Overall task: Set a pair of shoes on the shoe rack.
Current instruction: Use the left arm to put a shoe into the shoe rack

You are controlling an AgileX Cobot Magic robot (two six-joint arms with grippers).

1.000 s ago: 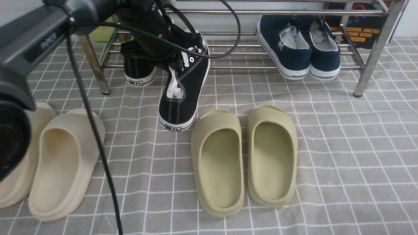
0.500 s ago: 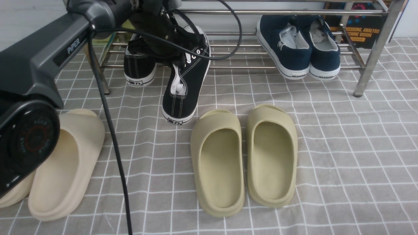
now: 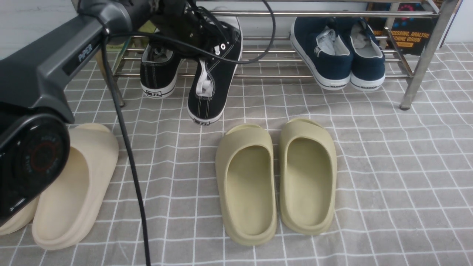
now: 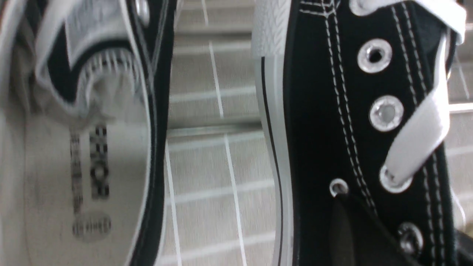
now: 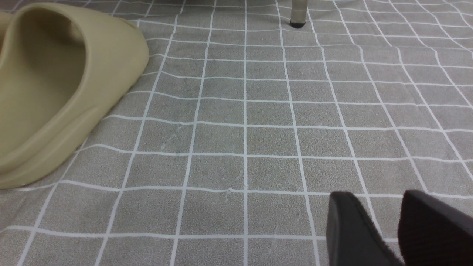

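Note:
One black sneaker of the pair of shoes rests on the lower bars of the chrome shoe rack, at its left end. The other black sneaker hangs heel-down in front of the rack, its toe up among the bars, just right of the first. My left gripper is shut on its laced upper; in the left wrist view a dark finger presses its eyelet side, with the racked sneaker's insole beside it. My right gripper hovers low over the cloth, slightly open and empty.
A navy pair fills the rack's right end. Olive slippers lie mid-floor on the checked cloth, beige slippers at the left under my left arm. In the right wrist view an olive slipper and a rack leg show.
My left arm has reached further forward, carrying the held sneaker away toward the rack, so its heel now hangs closer to the lower shelf. The other sneaker stays put.

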